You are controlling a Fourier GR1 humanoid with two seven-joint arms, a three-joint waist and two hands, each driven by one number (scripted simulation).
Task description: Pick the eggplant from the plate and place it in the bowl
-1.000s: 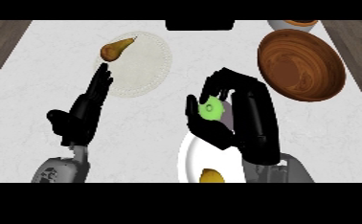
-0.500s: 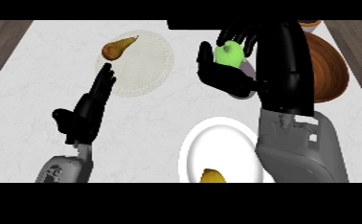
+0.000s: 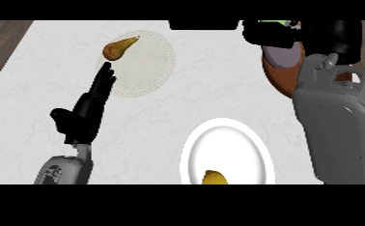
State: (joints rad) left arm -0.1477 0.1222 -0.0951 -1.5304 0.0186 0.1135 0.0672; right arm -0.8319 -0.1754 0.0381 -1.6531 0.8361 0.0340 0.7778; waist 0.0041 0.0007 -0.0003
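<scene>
I take the white plate (image 3: pixel 191 148) near the bottom edge as my landmark. On its lower part lies a small yellow-brown piece of food (image 3: pixel 214 177), cut off by the edge of the view.

Up and to the right of that plate, at the far edge of the marbled counter (image 3: pixel 185 99), my right hand (image 3: pixel 274 34) is over the brown bowl (image 3: pixel 269 73). Its fingers are curled, and the green cap of the purple eggplant (image 3: pixel 279 22) shows among them at the hand's upper edge, so I read the hand as closed around it. It is up in the hand above the bowl, well away from the white plate. The grey right forearm (image 3: pixel 331 119) runs down just right of the white plate and hides most of the bowl.

Up and to the left of the white plate sits a pale beige plate (image 3: pixel 153 70), with a brown pear-shaped item (image 3: pixel 119 48) lying on its upper left rim.

My left hand (image 3: pixel 87 114) is left of the white plate, open, fingers straight, the tips overlapping the beige plate's left edge just below the brown item. It holds nothing.
</scene>
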